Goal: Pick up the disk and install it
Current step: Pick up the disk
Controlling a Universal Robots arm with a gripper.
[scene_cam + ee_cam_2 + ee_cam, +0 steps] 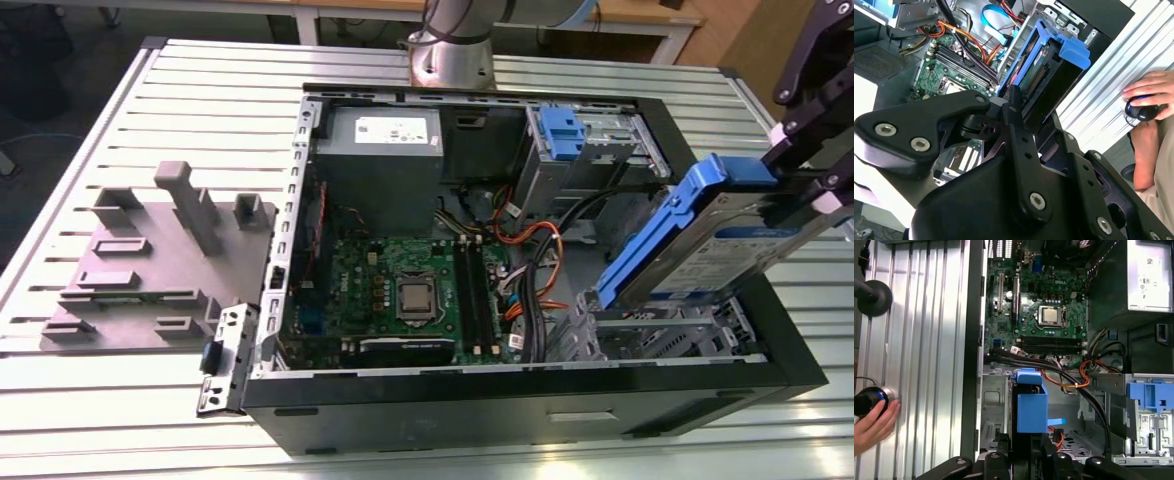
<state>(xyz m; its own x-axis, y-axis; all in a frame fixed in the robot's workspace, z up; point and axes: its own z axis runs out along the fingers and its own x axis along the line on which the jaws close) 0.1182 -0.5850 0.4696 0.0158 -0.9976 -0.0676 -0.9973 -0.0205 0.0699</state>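
Note:
The disk [731, 252] is a silver drive with blue side rails. It hangs tilted over the open computer case [534, 395], at the exterior view's right, above the metal drive cage [654, 335]. My gripper [805, 192] is shut on its upper end, coming in from the right edge. In the second wrist view the disk [1040, 75] sticks out past the black fingers [1015, 102], blue rail and connector edge showing. In the first wrist view its blue rail [1031, 411] stands above the cage floor, held by the gripper [1026, 452].
Inside the case lie the motherboard [407, 290], a grey power supply [378, 150], orange and black cables [527, 240] and a blue bracket [561, 130]. A grey fixture plate [147, 260] sits left of the case. A person's hand [874, 425] rests on a knob beside the case.

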